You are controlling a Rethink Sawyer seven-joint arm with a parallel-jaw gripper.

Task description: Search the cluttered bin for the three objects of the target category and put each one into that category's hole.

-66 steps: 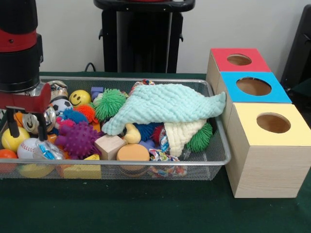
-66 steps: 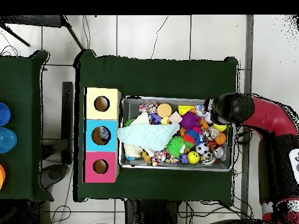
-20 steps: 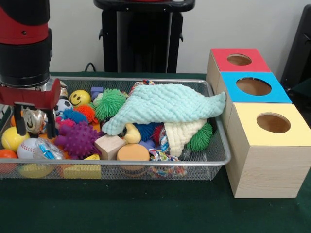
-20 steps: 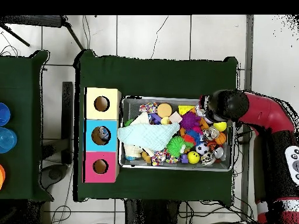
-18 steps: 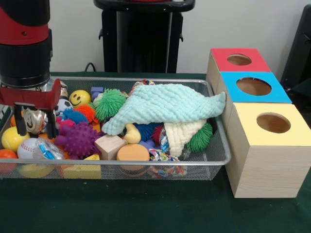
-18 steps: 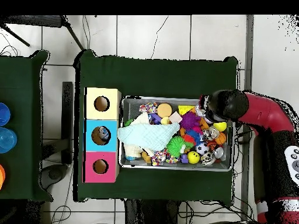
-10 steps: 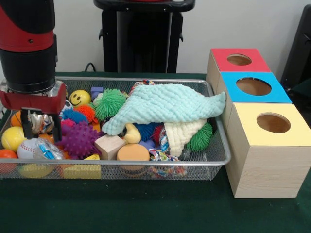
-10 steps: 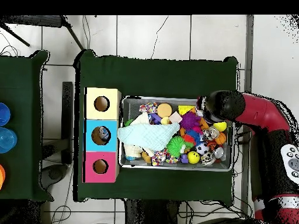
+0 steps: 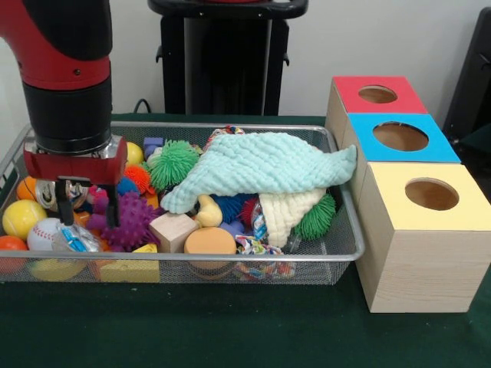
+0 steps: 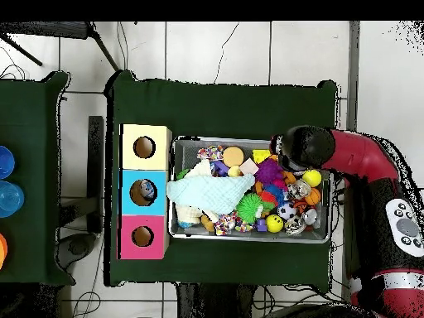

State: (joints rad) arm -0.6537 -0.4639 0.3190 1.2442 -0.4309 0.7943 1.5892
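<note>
The silver wire-mesh bin (image 9: 230, 259) holds a heap of toys and also shows in the overhead view (image 10: 248, 238). My gripper (image 9: 89, 215) hangs inside the bin's left part, open and empty, its fingertips (image 9: 113, 218) just above a crinkled clear wrapper, left of a purple spiky ball (image 9: 132, 221). A baseball (image 9: 40, 232) lies just below and left of it. Three wooden boxes with round holes stand to the right: red (image 9: 380, 93), blue (image 9: 401, 136), yellow (image 9: 432, 194). In the overhead view my arm (image 10: 300, 149) covers the gripper.
A mint cloth (image 9: 261, 165) drapes over the bin's middle, with a cream cloth (image 9: 288, 211) under it. Nearby lie a green spiky ball (image 9: 173, 162), a wooden cube (image 9: 173, 228), an orange disc (image 9: 209, 241), a yellow wedge (image 9: 130, 267) and a yellow ball (image 9: 19, 218).
My gripper has moved rightwards in the front view, from the bin's left end to above the clear wrapper beside the purple spiky ball, staying open. The toys have not moved.
</note>
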